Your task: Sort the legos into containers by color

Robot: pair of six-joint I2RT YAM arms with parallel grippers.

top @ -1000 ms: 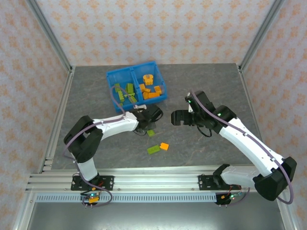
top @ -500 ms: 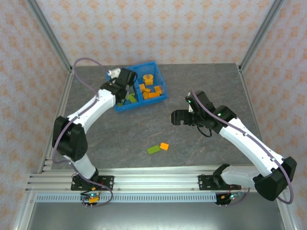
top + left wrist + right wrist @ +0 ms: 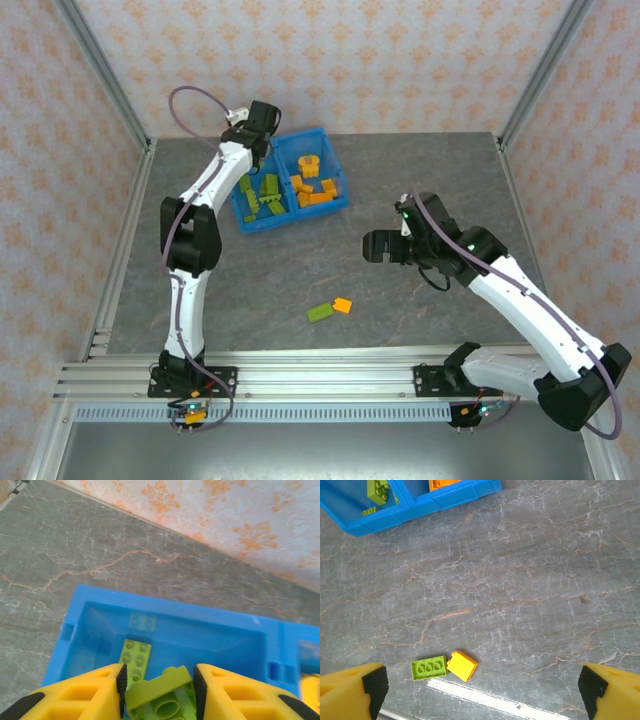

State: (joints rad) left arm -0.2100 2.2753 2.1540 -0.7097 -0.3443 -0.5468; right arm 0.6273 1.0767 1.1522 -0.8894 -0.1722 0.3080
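- The left claw (image 3: 260, 125) is held over the far end of the blue bin (image 3: 290, 221), above its left compartment (image 3: 243, 212).
- In the left wrist view the left claw (image 3: 157, 680) is seen pinching a held lime lego (image 3: 159, 686). Both yellow fingers (image 3: 80, 695) are pressed against the ends of that brick.
- The held lime lego is raised above the floor of the left compartment (image 3: 210, 647), not resting on it.
- A flat green plate (image 3: 135, 657) is seen lying on the compartment floor just beyond the left finger. More green pieces are partly hidden under the held brick.
- The sorted green legos (image 3: 262, 195) are piled in the left compartment. The sorted orange legos (image 3: 315, 185) are piled in the right compartment (image 3: 332, 158), across the central divider.
- The right claw (image 3: 372, 246) is held over the grey surface (image 3: 250, 280), right of the bin and well apart from it.
- In the right wrist view the right claw (image 3: 481, 685) is spread wide, with nothing between its fingers (image 3: 370, 685).
- Two pieces are left on the surface: a loose green lego (image 3: 320, 312) and a loose orange lego (image 3: 342, 305), lying nearer the arm bases than the bin.
- In the right wrist view the loose green lego (image 3: 429, 667) and loose orange lego (image 3: 462, 665) are seen touching or almost touching, with the green one flat and hollow underside up.
- A corner of the blue bin (image 3: 395, 515) is seen at the top left of that view.
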